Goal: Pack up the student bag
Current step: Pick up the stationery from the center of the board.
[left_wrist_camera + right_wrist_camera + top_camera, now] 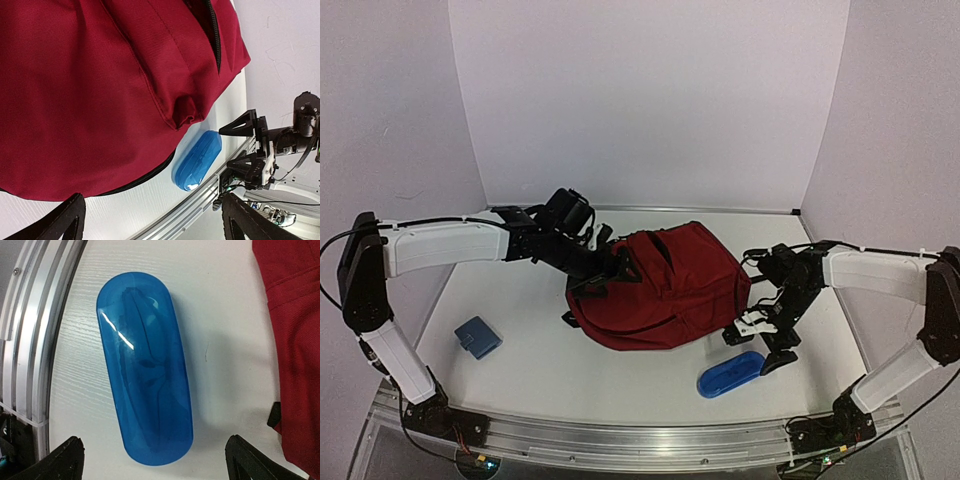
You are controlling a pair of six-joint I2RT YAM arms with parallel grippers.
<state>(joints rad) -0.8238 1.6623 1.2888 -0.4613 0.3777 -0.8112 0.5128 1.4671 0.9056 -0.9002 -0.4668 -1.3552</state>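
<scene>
Student bag (655,285) sits between left pincer (612,270), perhaps touching it, and right pincer (760,345), both gaping empty.

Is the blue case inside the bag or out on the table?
Out: the blue case lies flat on the table, beside the student bag, not inside it.

The top camera looks down from behind the arm bases (428,414) over the table (540,380). The left wrist camera hugs the red bag (100,100), facing the right arm (300,117); the right wrist camera stares straight down, close, at the blue case (145,370) all 3 views share.
</scene>
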